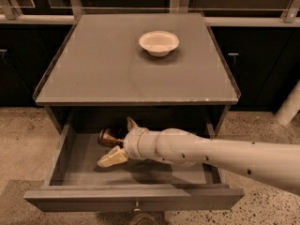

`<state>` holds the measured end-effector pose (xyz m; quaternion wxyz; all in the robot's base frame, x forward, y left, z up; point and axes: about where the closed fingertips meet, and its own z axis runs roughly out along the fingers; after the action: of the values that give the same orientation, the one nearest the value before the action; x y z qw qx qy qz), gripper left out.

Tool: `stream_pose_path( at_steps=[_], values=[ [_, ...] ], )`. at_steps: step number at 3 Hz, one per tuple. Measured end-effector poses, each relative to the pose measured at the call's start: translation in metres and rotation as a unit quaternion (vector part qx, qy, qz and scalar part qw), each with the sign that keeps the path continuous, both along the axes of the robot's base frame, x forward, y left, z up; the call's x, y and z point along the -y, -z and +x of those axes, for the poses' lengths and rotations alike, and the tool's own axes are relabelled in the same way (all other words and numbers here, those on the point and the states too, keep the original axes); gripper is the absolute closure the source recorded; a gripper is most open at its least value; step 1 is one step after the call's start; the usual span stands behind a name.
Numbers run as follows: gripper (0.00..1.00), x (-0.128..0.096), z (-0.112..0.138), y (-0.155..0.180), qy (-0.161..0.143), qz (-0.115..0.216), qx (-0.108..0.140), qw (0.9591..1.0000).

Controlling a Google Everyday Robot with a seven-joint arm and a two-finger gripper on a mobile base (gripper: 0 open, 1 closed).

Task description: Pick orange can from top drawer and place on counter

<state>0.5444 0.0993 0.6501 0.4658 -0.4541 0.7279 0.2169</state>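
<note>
1. Top drawer (93, 197) pulled out; the orange can (107, 137) lies on its side at the back left of the drawer floor.
2. Gripper (115, 141) reaches in from the right, fingers spread wide, one either side of the can. Nothing clamped yet.
3. Judgement: centre the can between the pads, close gently on the dented shell, then lift straight up.
4. Clear the drawer front and the cabinet edge before swinging to the counter (103, 69); set it down apart from the white bowl (159, 42).

The arm (225, 156) reaches in from the right, rising slightly toward its wrist collar (133, 143). Just left of that collar sits the tool (116, 142), its two cream fingers (111, 158) splayed apart, pointing left.
</note>
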Motion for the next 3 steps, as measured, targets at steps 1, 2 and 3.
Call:
stream_pose_path(
  at_steps=[1, 2, 3],
  values=[
    [0.00, -0.013, 0.001, 0.008, -0.014, 0.008, -0.003, 0.9999],
    [0.00, -0.021, -0.003, 0.021, -0.026, 0.003, -0.015, 0.9995],
    [0.00, -0.020, -0.008, 0.024, -0.027, -0.009, -0.025, 0.9993]
  ],
)
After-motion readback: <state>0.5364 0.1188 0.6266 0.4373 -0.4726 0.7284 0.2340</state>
